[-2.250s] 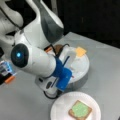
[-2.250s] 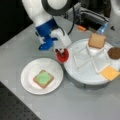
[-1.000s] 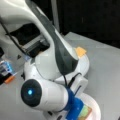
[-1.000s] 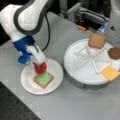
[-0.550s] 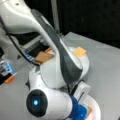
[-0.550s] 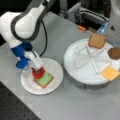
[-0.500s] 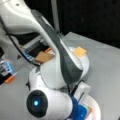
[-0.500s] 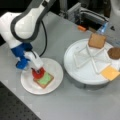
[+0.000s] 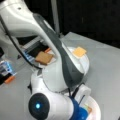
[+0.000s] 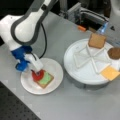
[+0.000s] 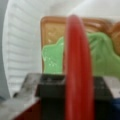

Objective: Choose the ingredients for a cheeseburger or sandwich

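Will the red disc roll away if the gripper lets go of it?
Probably not far. The gripper holds the red disc on edge in the wrist view, so it looks stiff. Thin and flat, it would likely tip over onto the green disc and toast square rather than roll.

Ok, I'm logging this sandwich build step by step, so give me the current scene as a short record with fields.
hand: over the small plate, shut on the red disc
red disc: held on edge above the green piece
stack so far: toast square, green piece on top
divided tray: holds second toast square, brown patty, orange cheese square
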You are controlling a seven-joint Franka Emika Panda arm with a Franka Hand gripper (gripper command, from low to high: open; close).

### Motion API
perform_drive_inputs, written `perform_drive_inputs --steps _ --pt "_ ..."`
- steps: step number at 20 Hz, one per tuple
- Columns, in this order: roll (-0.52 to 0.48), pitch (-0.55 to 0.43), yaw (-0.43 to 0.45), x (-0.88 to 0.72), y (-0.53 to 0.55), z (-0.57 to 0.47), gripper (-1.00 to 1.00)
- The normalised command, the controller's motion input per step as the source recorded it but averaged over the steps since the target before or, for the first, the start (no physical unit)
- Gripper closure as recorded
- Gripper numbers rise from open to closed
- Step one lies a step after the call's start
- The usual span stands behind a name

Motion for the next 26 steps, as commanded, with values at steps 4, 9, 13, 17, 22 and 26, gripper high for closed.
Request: perform_drive_inputs --steps 4,9,13,17,22,26 --pt "-0.021 -0.071 0.02 0.06 0.06 -0.07 1.0" --pt "-0.015 -0.08 0.024 0.01 0.03 -0.08 1.0" --pt "-0.004 -0.081 0.028 -0.03 0.0 -0.06 1.0" --pt "0.019 -0.063 0.028 -0.12 0.02 -0.06 1.0" --pt "0.03 -0.059 0.02 -0.22 0.05 -0.07 1.0" --pt "0.034 -0.078 0.007 -0.25 0.08 -0.07 1.0"
